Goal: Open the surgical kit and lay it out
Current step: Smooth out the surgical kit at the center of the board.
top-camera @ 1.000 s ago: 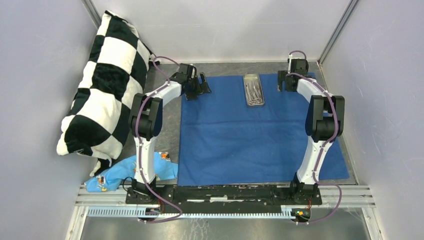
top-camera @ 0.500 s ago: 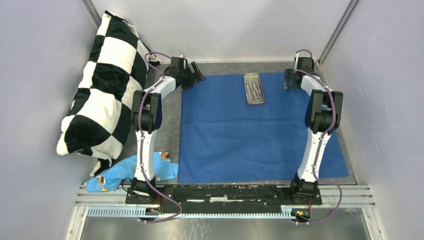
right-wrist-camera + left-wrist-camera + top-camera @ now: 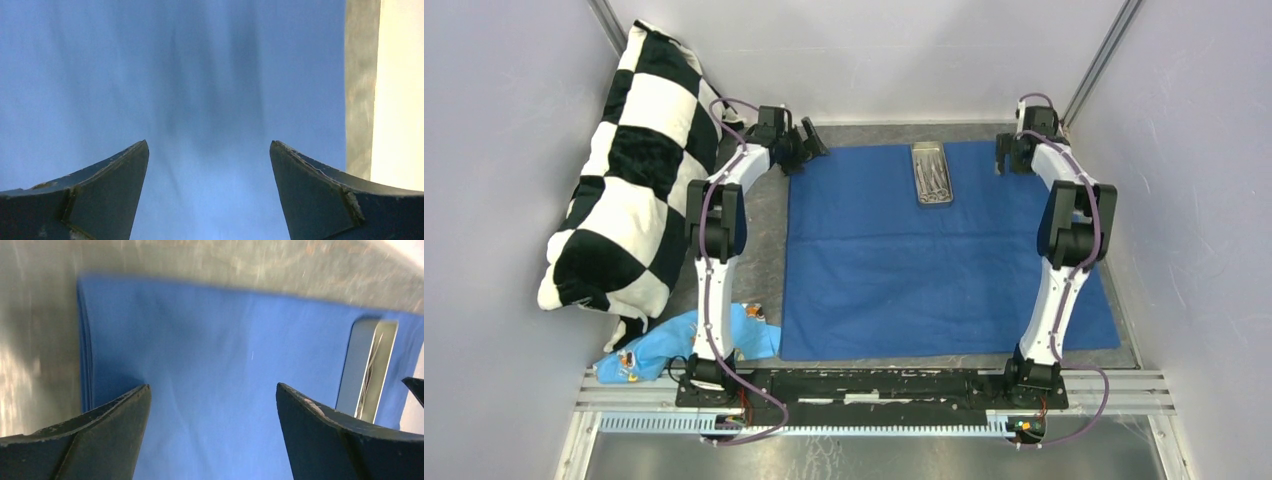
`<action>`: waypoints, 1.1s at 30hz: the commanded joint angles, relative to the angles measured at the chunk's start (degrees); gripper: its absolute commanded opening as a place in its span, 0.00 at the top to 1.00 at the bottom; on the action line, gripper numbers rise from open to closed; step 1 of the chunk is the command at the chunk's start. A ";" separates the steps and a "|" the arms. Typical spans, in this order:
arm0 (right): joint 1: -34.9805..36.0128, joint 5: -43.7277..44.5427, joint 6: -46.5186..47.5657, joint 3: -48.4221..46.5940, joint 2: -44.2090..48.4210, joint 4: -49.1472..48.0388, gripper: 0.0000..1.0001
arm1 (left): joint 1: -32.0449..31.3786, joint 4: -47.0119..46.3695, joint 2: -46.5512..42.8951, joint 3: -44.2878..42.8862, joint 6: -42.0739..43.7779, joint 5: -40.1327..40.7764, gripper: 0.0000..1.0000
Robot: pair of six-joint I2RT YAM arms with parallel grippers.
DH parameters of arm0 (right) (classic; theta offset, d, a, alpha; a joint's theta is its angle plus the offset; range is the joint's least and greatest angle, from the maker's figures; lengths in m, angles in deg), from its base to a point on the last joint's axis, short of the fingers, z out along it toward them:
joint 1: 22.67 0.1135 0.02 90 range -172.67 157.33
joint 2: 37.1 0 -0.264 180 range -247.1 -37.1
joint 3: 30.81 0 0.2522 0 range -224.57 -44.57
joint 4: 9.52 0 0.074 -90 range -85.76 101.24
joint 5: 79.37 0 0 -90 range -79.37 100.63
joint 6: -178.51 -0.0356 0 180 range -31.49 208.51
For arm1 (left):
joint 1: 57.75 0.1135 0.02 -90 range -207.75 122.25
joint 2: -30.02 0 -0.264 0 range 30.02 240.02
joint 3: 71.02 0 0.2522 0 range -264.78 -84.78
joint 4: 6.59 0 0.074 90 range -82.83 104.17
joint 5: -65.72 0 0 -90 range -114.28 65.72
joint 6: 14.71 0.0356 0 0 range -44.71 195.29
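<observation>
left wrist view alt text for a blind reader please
The left gripper stands wide open and empty over a dark blue cloth spread flat on a metal table. At the right edge, a steel tray holding thin silver instruments rests on the cloth.

White arms (image 3: pixel 710 300), black joints (image 3: pixel 716 222) (purple cables (image 3: pixel 1106 392) looped alongside)

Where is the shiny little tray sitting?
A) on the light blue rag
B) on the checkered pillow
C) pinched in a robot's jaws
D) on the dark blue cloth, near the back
D: the steel tray lies flat on the dark blue cloth, close to the cloth's far edge and between the two arms, with neither arm touching it.
</observation>
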 commanded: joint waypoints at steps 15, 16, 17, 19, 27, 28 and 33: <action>38.07 -2.87 -14.80 60.90 54.72 1.48 0.02 | -26.47 -7.16 -60.86 63.16 -0.24 0.49 0.05; 39.80 -1.94 -14.81 62.63 54.77 0.86 0.02 | -27.24 -7.80 -62.41 65.26 -0.76 0.58 0.05; 40.86 -1.62 -14.77 63.76 54.51 0.55 0.02 | -27.48 -8.09 -63.82 67.02 -1.24 0.60 0.05; 42.54 0.53 -16.24 65.62 53.62 2.24 0.02 | -27.52 -8.37 -66.09 69.84 -1.50 0.73 0.05; 55.85 6.54 -29.23 75.02 60.01 8.54 0.02 | -27.53 -9.68 -74.37 80.36 -5.63 5.22 0.06; 56.89 6.93 -30.08 74.31 61.29 9.80 0.02 | -27.53 -10.35 -76.61 82.32 -6.80 5.33 0.06; 56.81 12.80 -30.56 66.85 67.35 14.84 0.02 | -27.54 -10.48 -81.30 85.16 -8.55 5.01 0.04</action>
